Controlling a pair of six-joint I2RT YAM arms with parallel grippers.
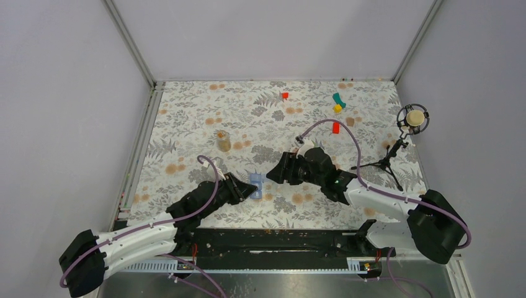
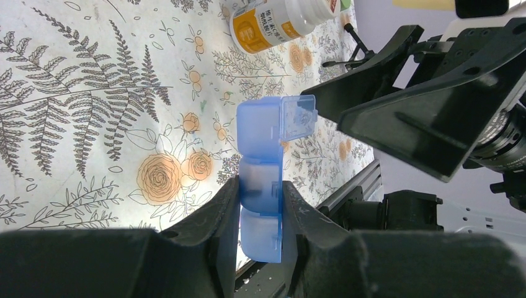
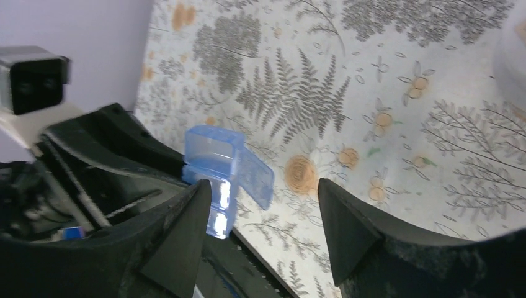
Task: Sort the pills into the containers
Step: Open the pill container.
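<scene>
The translucent blue pill box, the containers, is pinched at its middle by my left gripper, above the table's near half. In the left wrist view both fingers of the left gripper press the box. One end lid stands flipped open. My right gripper hangs just right of the box, jaws open and empty. In the right wrist view the box lies beside the left fingertip of the right gripper. No pills show.
An amber bottle stands left of centre. A white bottle with an orange label lies beyond the box. Red blocks, a teal block and a yellow one lie at the back. A microphone tripod stands right.
</scene>
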